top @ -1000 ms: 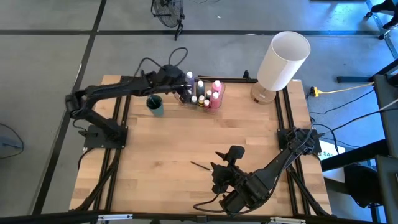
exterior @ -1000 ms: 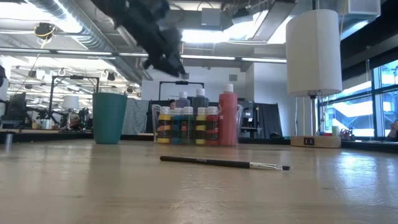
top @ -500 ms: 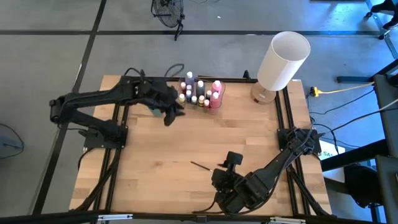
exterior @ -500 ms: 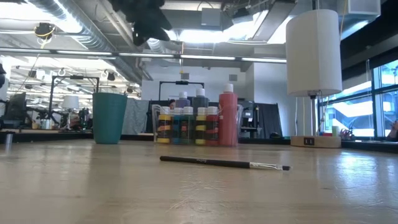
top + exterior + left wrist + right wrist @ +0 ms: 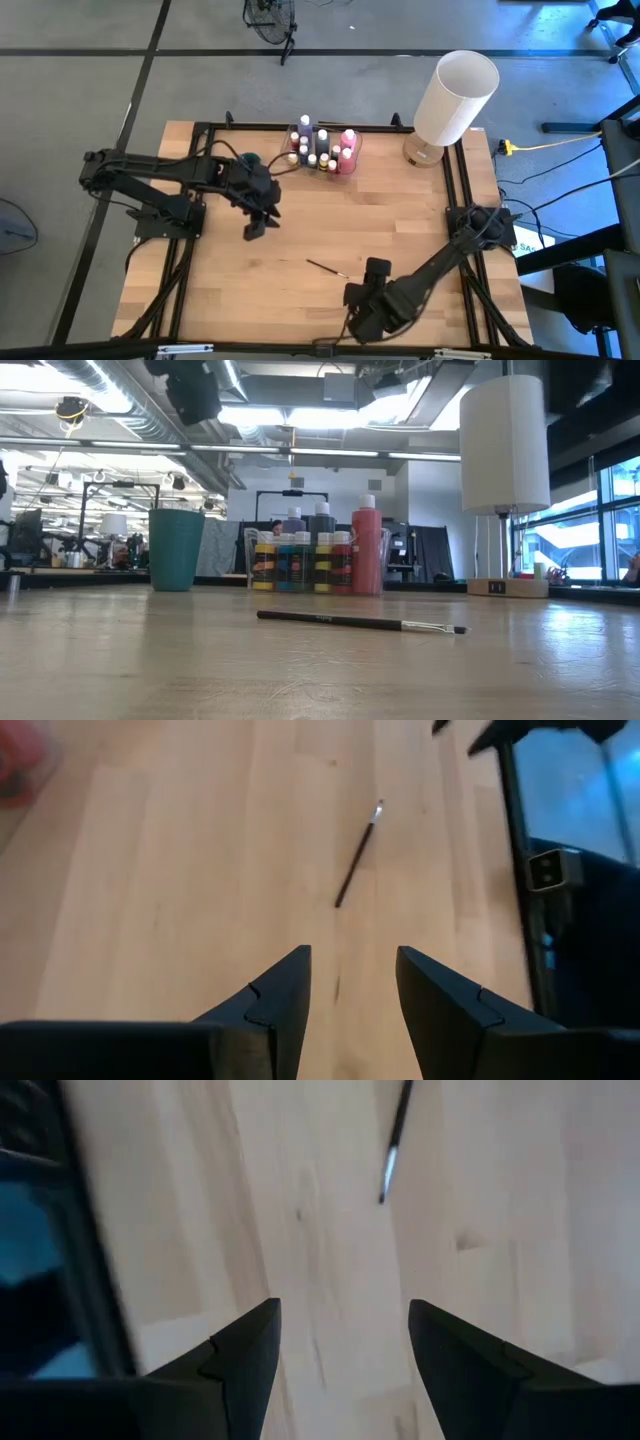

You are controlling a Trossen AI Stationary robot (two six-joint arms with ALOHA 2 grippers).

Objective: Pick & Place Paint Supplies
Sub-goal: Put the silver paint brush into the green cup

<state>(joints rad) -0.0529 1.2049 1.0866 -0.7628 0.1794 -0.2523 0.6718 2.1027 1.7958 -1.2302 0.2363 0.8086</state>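
Now: paintbrush [image 5: 327, 269] lies flat on table [image 5: 400, 220], mid-front, untouched. Left gripper [image 5: 254, 230] hangs over table's left-centre, fingers [image 5: 285, 995] apart, nothing btwn them. Right gripper [image 5: 376, 268] sits just beside brush tip, fingers [image 5: 455, 1350] apart, empty. Paint bottles [image 5: 322, 148] clustered at back edge, teal cup [image 5: 176, 549] near them.

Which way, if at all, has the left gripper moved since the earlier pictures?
Yes. In the high view the left gripper has pulled away from the paint bottles at the table's far edge, towards the paintbrush lying mid-table. Its fingers are open and empty.
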